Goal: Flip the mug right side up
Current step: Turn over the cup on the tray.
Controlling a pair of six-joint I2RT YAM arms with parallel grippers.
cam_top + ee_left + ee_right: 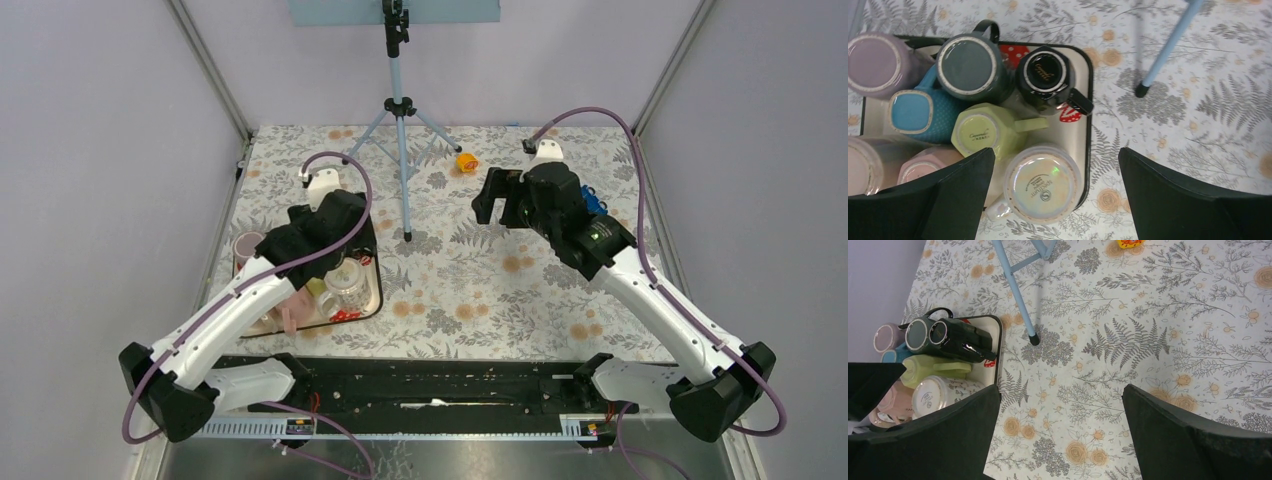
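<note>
Several mugs stand upside down, packed on a black-rimmed tray [1087, 125] at the table's left [378, 290]. A pearly white mug [1044, 184] stands bottom up at the tray's near right corner, its handle towards the lower left. My left gripper [1056, 165] is open and hovers above it, one finger on each side, touching nothing. Beside the white mug are a lime green mug [979, 132], a black mug [1045, 72] and a dark grey mug [968, 65]. My right gripper [1061, 390] is open and empty above the bare tablecloth, near mid table [495, 200].
Blue [910, 111], lilac [875, 62] and pink [918, 167] mugs fill the tray's left side. A tripod [398, 100] stands at the back centre, one leg foot [1141, 90] right of the tray. A small orange object [466, 160] lies at the back.
</note>
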